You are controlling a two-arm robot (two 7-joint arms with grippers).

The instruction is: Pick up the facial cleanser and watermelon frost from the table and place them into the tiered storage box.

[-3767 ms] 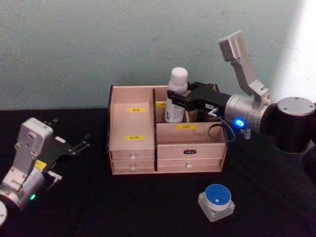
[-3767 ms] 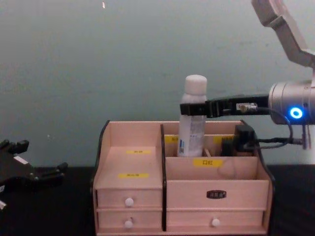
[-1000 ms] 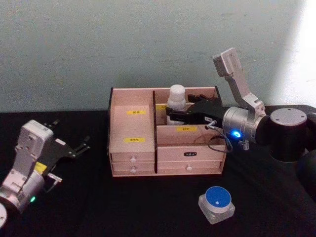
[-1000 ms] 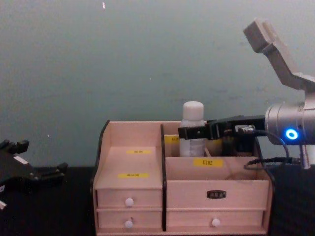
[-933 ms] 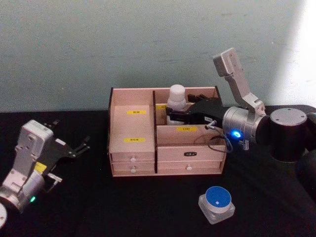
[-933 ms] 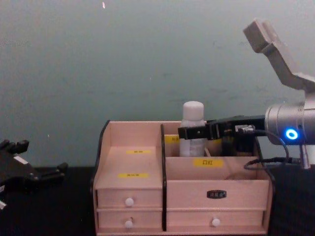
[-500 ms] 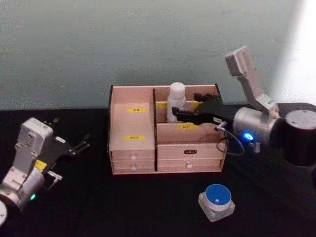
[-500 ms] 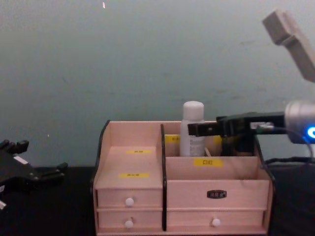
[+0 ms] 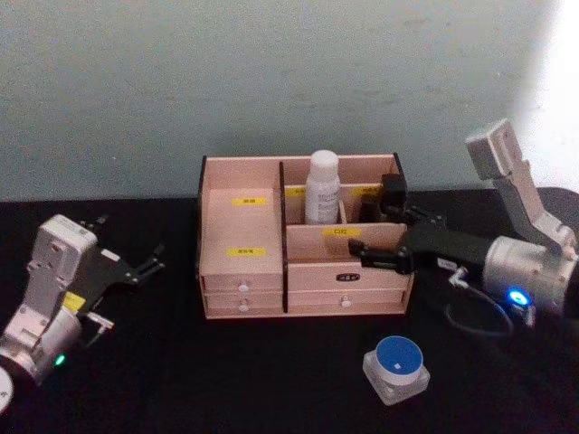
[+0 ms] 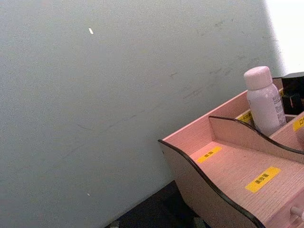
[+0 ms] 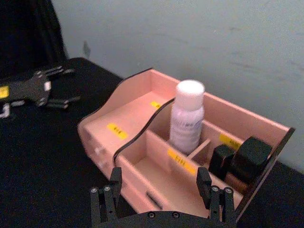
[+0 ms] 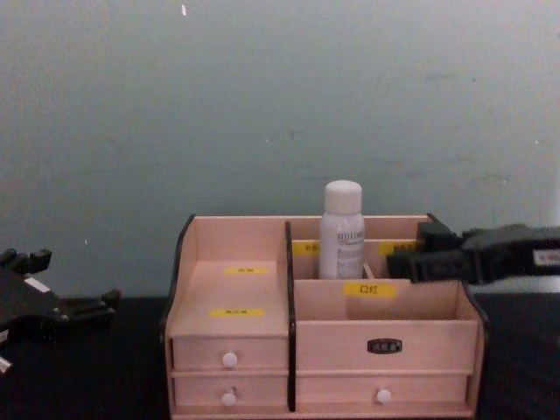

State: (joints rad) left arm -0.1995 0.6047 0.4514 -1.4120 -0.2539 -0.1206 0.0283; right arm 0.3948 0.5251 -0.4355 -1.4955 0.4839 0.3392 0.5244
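The tiered storage box (image 9: 348,271) sits mid-frame in the head view on the black table (image 9: 226,380). It is the biggest hazard. The right arm's open fingers are near its right-hand end wall, so a careless swing toward the jar could clip that wall and shove the whole organiser. A jolt like that would likely rock the facial cleanser (image 9: 322,187). The cleanser stands upright in the rear compartment just right of the centre divider, tall and narrow, with room around it to tip. The watermelon frost (image 9: 396,366) is not yet stowed and rests at the lower right of the head view, well apart from the box. Its squat frosted body and flat blue lid look slippery. A grip set too high on the lid, or off-centre, could squirt it sideways across the table.

The right arm reaches in from the right edge of the head view, forearm roughly level and pointing toward the box. The right gripper (image 9: 384,231) is spread wide and holds nothing. The right wrist view shows its two fingers well apart, with the box's front compartments between and beyond them. The left arm is parked at the lower left of the head view. The left gripper (image 9: 127,244) is held above the table with its fingers apart, empty and well clear of the box.
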